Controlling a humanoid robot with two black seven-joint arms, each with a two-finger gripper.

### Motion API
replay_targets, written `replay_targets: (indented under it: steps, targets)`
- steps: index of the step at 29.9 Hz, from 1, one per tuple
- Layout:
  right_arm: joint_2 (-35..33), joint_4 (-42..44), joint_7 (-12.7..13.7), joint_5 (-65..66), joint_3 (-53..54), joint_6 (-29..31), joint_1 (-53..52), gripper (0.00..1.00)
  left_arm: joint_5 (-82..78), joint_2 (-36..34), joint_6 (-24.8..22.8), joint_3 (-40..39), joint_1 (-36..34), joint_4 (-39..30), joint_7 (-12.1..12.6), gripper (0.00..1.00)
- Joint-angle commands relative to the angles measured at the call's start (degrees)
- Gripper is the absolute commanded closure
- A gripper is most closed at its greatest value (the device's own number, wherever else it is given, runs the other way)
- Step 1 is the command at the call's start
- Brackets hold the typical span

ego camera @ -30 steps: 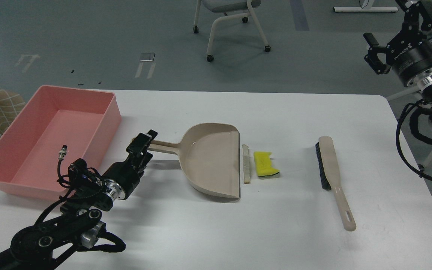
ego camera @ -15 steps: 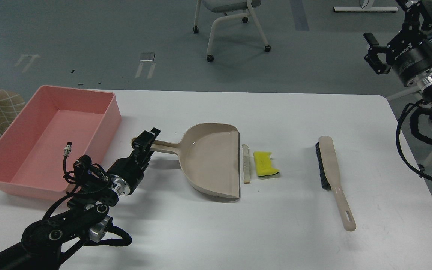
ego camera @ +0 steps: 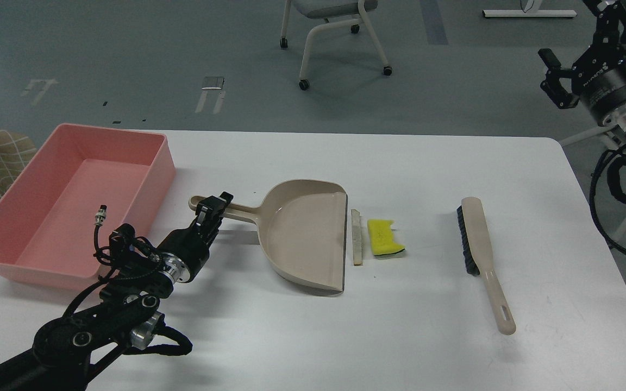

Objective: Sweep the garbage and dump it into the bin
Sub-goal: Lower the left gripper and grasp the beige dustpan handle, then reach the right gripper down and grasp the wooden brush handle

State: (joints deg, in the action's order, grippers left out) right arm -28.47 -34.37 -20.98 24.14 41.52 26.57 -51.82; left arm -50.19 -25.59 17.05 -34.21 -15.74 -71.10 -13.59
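Since a second ago, the left end effector (ego camera: 214,205) has slid along the dustpan (ego camera: 305,236) handle and now sits closed around it near its far end, while the pan has shifted slightly, its front edge drawn a little back from the scraps. The right end effector (ego camera: 555,79) has drifted further right, hanging high beyond the tabletop (ego camera: 400,336) corner; its fingers stand wide open. Just right of the dustpan's open edge lies the thin whitish slice (ego camera: 356,237), with the yellow sponge piece (ego camera: 385,237) beside it. Well right of these lies the brush (ego camera: 481,260). The pink bin (ego camera: 74,201) stands at the tabletop's left end.
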Motion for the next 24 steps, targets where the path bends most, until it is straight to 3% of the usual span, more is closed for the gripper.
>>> replay_targets:
  steps: [1,6,11,16,24]
  targets:
    - [-6.4,-6.7,0.3,2.7,-7.6,0.0,-0.1,0.00,0.0,0.1,0.0,-0.1,-0.5,0.0,0.0,1.00]
    - [-17.7,-20.5,2.1,8.4,-15.7,0.0,0.0,0.00,0.0,0.2,0.0,0.0,-1.2,0.0,0.0,1.00]
    - [-33.6,-38.9,5.0,19.8,-23.1,0.0,0.2,0.00,0.0,0.3,0.0,-0.1,-1.2,0.0,0.0,1.00]
    - [-43.4,-48.2,5.6,26.0,-26.7,0.5,0.4,0.00,0.0,0.3,0.0,0.0,-1.3,0.0,0.0,1.00]
    - [-47.9,-54.3,7.5,37.3,-30.0,0.6,3.7,0.00,-0.1,0.3,0.1,-0.2,-1.9,0.0,-0.3,1.00]
